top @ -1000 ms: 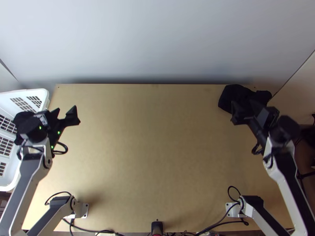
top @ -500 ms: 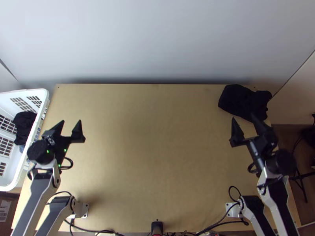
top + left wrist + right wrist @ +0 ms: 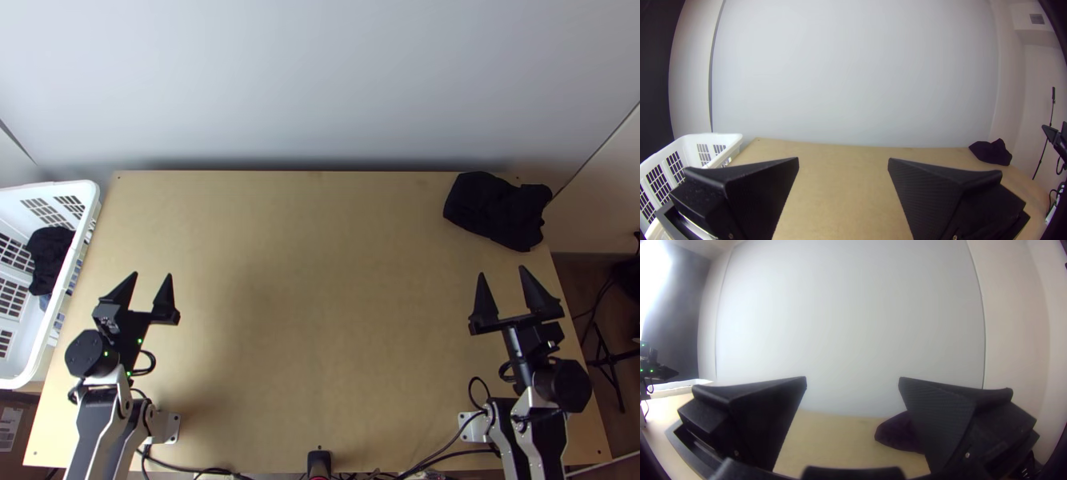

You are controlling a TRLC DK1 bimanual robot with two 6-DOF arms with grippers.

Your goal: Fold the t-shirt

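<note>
Counted two units, left gripper (image 3: 152,274) and right gripper (image 3: 502,271), both with jaws set wide apart, empty. Located one bunched black cloth (image 3: 500,212) at far right corner of one table (image 3: 320,320). Logged one white basket (image 3: 40,190) at left edge.

Open counter (image 3: 320,304) stretched between the left gripper (image 3: 153,275) and the right gripper (image 3: 502,270) and on to the wall (image 3: 320,88) behind, so either could have passed across the middle. The bunched black cloth (image 3: 498,210) stood in the way at the far right corner. The basket's raised rim (image 3: 90,192) hemmed in the left side; a small black object (image 3: 319,462) obstructed the near edge.
</note>
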